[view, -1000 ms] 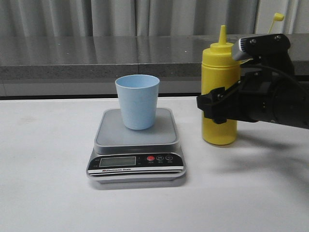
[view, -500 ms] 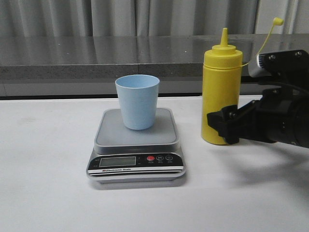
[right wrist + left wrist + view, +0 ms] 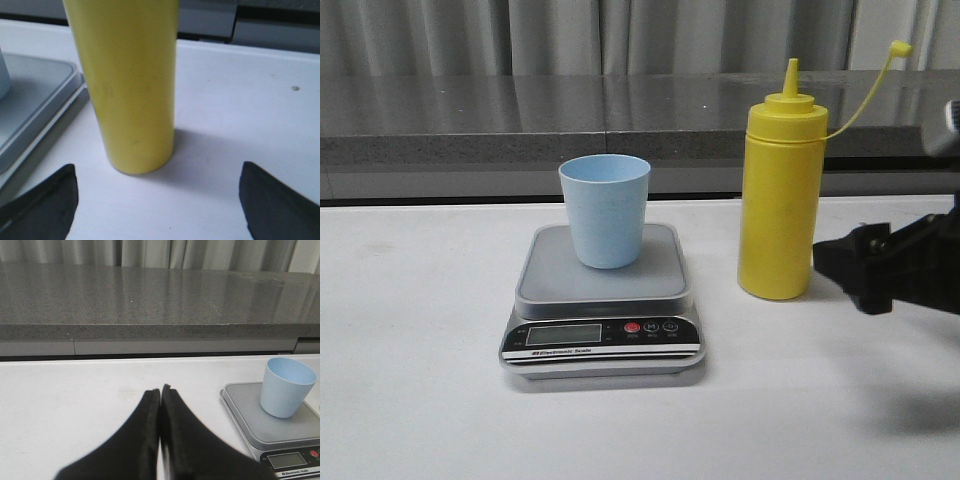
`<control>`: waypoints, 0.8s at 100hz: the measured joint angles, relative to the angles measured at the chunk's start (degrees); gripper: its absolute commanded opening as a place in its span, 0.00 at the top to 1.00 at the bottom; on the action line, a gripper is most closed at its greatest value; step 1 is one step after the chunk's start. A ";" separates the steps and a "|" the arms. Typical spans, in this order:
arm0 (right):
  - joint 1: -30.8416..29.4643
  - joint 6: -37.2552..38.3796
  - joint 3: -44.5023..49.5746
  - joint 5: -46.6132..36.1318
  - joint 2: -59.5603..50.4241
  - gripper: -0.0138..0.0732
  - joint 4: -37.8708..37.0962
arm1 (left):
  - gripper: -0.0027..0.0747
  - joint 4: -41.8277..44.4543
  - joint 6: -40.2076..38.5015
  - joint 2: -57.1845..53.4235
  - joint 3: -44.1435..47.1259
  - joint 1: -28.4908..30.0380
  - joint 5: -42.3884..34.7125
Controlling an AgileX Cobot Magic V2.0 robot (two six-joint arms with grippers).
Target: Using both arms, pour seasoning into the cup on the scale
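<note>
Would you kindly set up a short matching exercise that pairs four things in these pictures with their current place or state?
Things:
1. cup
2. bottle
3. left hand
4. right hand

Places or states:
A. open, with the fingers spread apart
B. stands on the table to the right of the scale
C. shut, with the fingers pressed together
D. stands upright on the grey platform

Pairs: 1-D, 2-B, 3-C, 4-A
</note>
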 measured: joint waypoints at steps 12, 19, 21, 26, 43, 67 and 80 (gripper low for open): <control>0.00 -0.26 2.37 0.15 -7.54 0.10 2.22 | 0.99 0.00 0.00 0.00 0.00 0.00 0.00; 0.00 -0.95 2.96 2.51 -12.40 0.10 3.31 | 0.99 0.00 0.00 0.00 0.00 0.00 0.00; 0.00 -1.23 2.95 3.73 -13.42 0.10 3.45 | 0.99 0.00 0.00 0.00 0.00 0.00 0.00; 0.00 -2.28 3.18 7.19 -17.63 0.10 3.97 | 0.99 0.00 0.00 0.00 0.00 0.00 0.00; 0.00 -5.15 3.27 20.96 -30.95 0.10 6.66 | 0.99 0.00 0.00 0.00 0.00 0.00 0.00; 0.00 -11.06 3.74 38.23 -49.20 0.10 10.93 | 0.99 0.00 0.00 0.00 0.00 0.00 0.00; 0.00 -12.20 3.74 48.62 -58.22 0.10 11.35 | 0.99 0.00 0.00 0.00 0.00 0.00 0.00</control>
